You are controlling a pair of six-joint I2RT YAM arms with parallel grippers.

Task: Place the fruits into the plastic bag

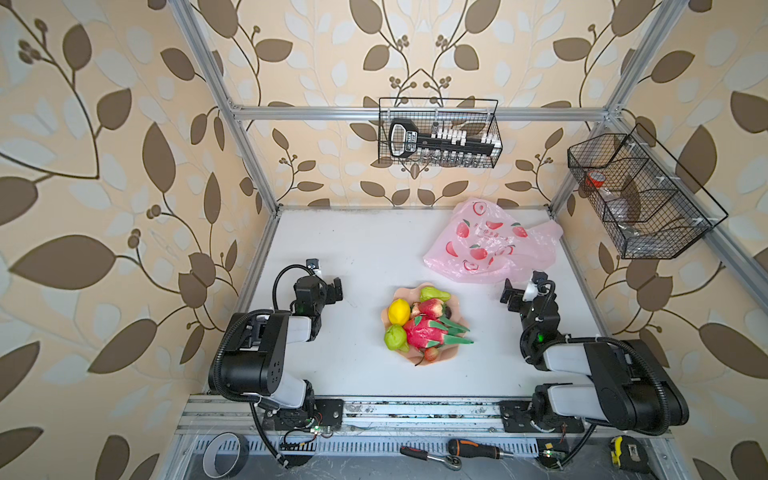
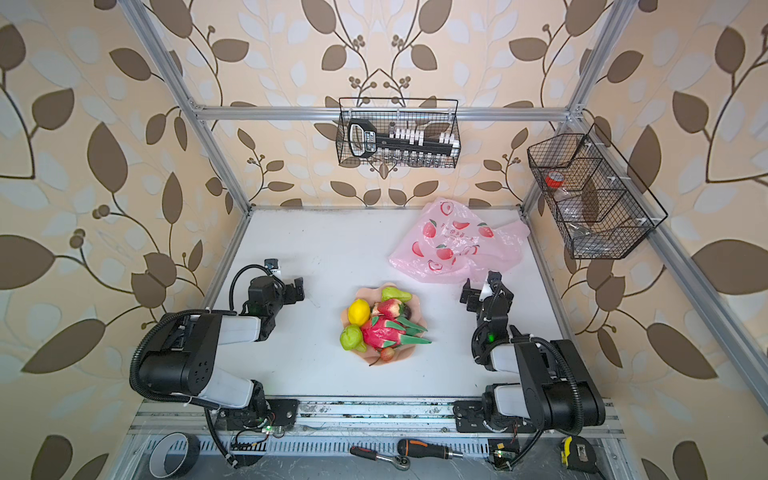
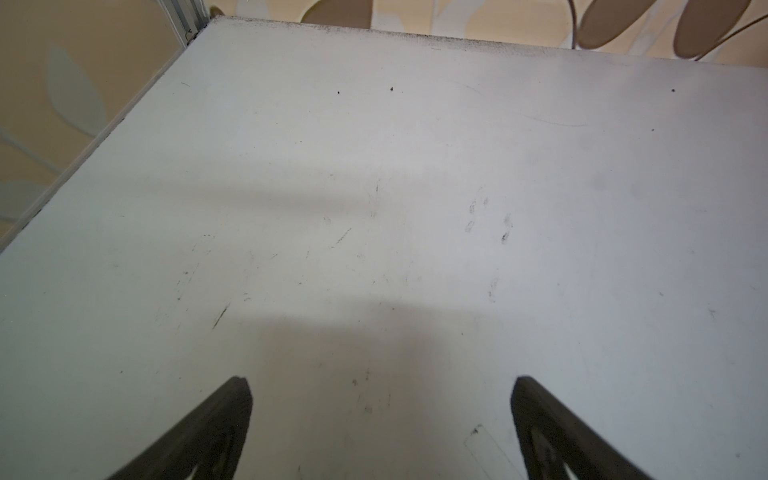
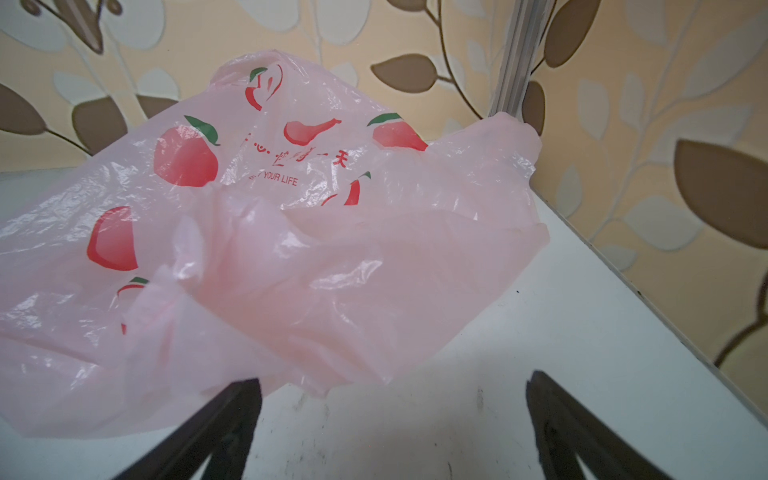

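The fruits lie heaped on a peach scalloped plate point(image 1: 452, 352) at mid-table: a yellow lemon point(image 1: 399, 311), two green pears point(image 1: 434, 295) point(image 1: 395, 337), a pink-red dragon fruit point(image 1: 424, 334), a red strawberry-like piece point(image 1: 429, 309) and a dark plum point(image 1: 448, 311). The pink plastic bag point(image 1: 490, 245) point(image 4: 291, 232) lies crumpled at the back right. My left gripper point(image 1: 334, 289) point(image 3: 381, 382) is open over bare table, left of the plate. My right gripper point(image 1: 510, 296) point(image 4: 394, 380) is open just in front of the bag's near edge, with nothing between its jaws.
Two black wire baskets hang on the frame, one on the back wall point(image 1: 440, 133) and one on the right side point(image 1: 640, 191). On the front rail lie a tape roll point(image 1: 224, 455), a ratchet point(image 1: 432, 457), a screwdriver point(image 1: 478, 449) and a tape measure point(image 1: 627, 455).
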